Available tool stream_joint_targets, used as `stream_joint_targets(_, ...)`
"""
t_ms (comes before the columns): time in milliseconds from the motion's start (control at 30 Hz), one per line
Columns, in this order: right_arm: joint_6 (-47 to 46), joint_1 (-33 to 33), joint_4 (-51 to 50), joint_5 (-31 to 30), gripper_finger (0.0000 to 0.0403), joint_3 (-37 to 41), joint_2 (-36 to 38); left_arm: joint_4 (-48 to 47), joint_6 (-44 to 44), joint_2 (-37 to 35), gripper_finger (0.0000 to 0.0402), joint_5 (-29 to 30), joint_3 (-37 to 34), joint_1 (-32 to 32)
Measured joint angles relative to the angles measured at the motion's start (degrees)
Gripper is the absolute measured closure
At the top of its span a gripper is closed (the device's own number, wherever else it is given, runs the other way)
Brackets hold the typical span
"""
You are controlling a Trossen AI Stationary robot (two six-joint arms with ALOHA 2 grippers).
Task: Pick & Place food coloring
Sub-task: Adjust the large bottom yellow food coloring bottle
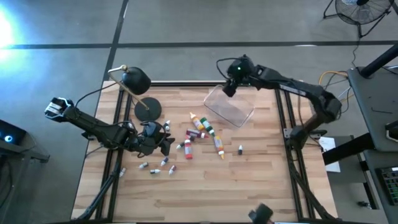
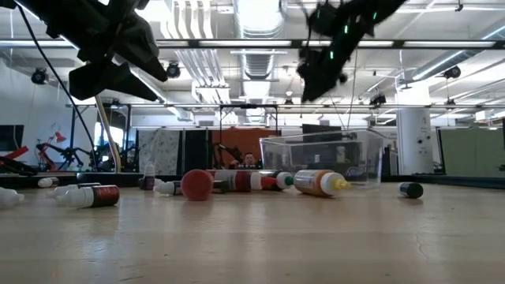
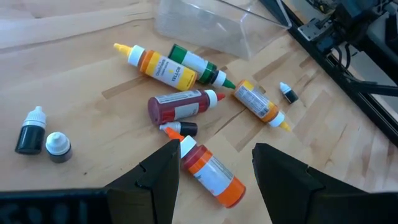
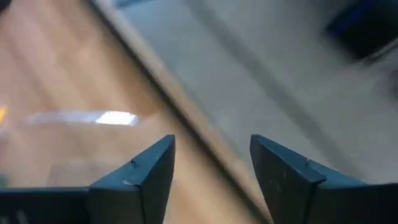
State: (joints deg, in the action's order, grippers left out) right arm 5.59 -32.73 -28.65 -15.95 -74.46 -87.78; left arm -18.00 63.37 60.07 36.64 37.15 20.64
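On the left, the left gripper hovers well above the wooden counter near its left edge, its fingers apart and empty. It looks poised for a pick: in its wrist view an orange-bodied, white-capped dropper bottle lies on its side just ahead of the gap between the fingers, not yet between them. The next move seems to call for easing forward and down so the fingers straddle that bottle across its narrow body before closing.

The rest of the small plastic food-coloring bottles lie scattered, most on their sides, around the middle of the counter, a few tiny ones nearer the left edge.

Further right, the clear rectangular plastic tub stands near the far edge. The right gripper hangs above the tub's far rim with fingers spread and nothing between them; no bottle can be made out inside the tub.
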Motion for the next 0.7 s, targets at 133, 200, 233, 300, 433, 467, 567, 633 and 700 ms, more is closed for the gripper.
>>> stream_joint_targets(133,-16.95,3.8,-18.0,1.01,0.0189,-5.37,3.53,0.0,0.02,0.02,0.0227,0.44,0.0,0.0)
stream_joint_targets(200,-28.84,5.0,-29.06,9.72,0.0191,-5.83,4.07,0.01,0.02,0.01,0.0227,0.82,0.0,0.0)
stream_joint_targets(233,-32.24,6.84,-32.37,11.49,0.0193,-5.17,4.64,0.0,-0.07,0.01,0.0227,0.98,0.0,0.0)
stream_joint_targets(300,-40.1,13.77,-33.92,10.13,0.0196,-2.78,6.65,0.02,-0.59,0.02,0.0227,1.46,0.0,0.0)
stream_joint_targets(433,-60.27,29.05,-31.49,10.2,0.0199,3.86,7.88,0.04,-1.84,0.02,0.0227,2.54,0.0,0.0)
stream_joint_targets(467,-65.37,32.37,-29.38,10.16,0.0199,5.33,7.44,0.01,-2.05,0.02,0.0227,2.54,0.0,0.0)
stream_joint_targets(567,-77.42,40.55,-21.63,9.58,0.0201,8.81,4.48,0.02,-2.16,0.02,0.0227,2.53,0.0,0.0)
stream_joint_targets(633,-82.84,44.27,-18.31,9.86,0.0208,10.18,0.72,0.02,-2.58,0.02,0.0227,2.5,0.0,0.0)
stream_joint_targets(700,-87.34,45.96,-17.81,9.97,0.0218,10.47,-2.98,0.04,-3.55,0.02,0.0227,2.49,0.0,0.04)
